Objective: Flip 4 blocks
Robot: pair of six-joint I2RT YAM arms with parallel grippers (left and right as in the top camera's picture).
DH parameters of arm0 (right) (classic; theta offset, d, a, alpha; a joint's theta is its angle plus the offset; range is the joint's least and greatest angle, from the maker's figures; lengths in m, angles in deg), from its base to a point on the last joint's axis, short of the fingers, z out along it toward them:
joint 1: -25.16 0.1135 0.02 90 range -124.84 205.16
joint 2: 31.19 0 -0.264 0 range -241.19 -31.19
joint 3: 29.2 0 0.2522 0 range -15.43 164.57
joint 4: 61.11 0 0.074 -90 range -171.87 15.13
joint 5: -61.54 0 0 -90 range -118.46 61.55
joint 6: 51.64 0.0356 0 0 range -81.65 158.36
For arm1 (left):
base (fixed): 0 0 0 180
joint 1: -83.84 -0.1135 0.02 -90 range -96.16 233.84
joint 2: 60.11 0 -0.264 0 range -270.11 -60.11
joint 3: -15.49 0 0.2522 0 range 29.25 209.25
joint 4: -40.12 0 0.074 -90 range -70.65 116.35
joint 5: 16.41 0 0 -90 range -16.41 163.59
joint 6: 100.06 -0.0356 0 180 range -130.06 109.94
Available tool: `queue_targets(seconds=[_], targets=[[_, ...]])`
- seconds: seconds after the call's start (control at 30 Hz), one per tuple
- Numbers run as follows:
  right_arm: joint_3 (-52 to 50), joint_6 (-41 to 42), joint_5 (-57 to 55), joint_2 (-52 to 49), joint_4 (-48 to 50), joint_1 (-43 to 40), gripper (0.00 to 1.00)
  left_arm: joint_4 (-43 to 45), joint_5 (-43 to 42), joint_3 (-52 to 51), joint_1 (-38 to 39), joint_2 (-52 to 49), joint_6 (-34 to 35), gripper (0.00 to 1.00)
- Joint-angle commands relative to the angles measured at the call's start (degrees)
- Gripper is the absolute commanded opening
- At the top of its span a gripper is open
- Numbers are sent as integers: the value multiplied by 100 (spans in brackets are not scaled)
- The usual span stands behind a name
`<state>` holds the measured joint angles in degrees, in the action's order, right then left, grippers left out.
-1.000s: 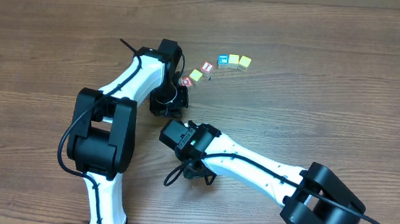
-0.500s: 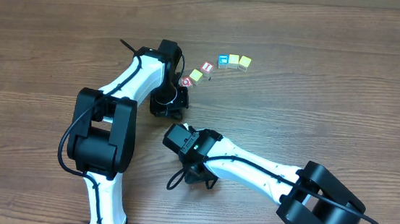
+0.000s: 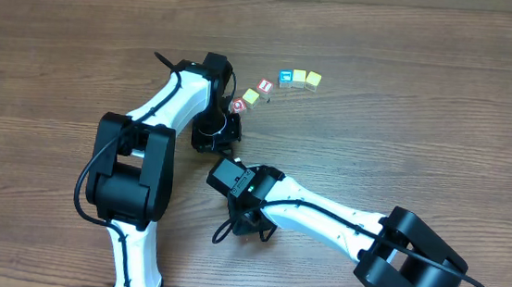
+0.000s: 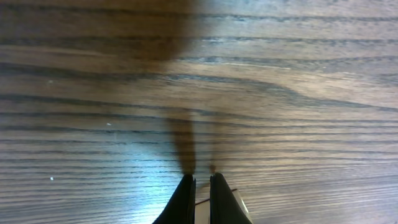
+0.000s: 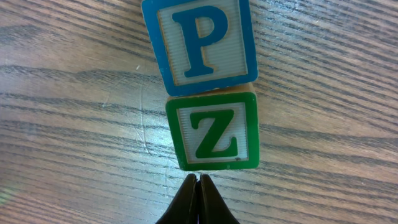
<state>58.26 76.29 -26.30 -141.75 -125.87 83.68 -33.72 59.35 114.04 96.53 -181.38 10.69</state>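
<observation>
Both clenched on nothing, the left gripper [image 4: 200, 180] hangs over the table [image 4: 93, 93] while the right gripper [image 5: 198, 180] points at the green Z block [image 5: 212, 138] at its twelve o'clock, touching the blue P block [image 5: 200, 45] beyond, so most flipping probably lies ahead.

blue block [image 5: 199, 45]: P | green block [image 5: 212, 132]: Z | red block [image 3: 264, 86], overhead: perhaps I, too small

P block [image 5: 199, 46] top cut off by frame edge.
</observation>
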Motion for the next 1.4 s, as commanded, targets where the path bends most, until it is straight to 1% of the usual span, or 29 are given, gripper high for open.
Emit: queue_targets(seconds=[0.0, 0.1, 0.6, 1.03, 1.2, 1.37], targets=[[-70, -20, 7, 79, 35, -4, 4, -4, -205, 28, 11, -61, -219, 4], [-70, -15, 7, 79, 42, -4, 4, 15, -389, 28, 11, -61, -356, 4], [-70, -17, 7, 79, 37, -4, 4, -297, -363, 28, 11, -61, -404, 4], [-70, 114, -144, 76, 103, -9, 4, -247, -365, 28, 11, -61, -455, 4], [-70, 114, -144, 76, 166, -9, 4, -278, -494, 28, 11, -61, -616, 4], [-70, 114, -146, 76, 216, -9, 4, -341, -509, 28, 11, -61, -625, 4]])
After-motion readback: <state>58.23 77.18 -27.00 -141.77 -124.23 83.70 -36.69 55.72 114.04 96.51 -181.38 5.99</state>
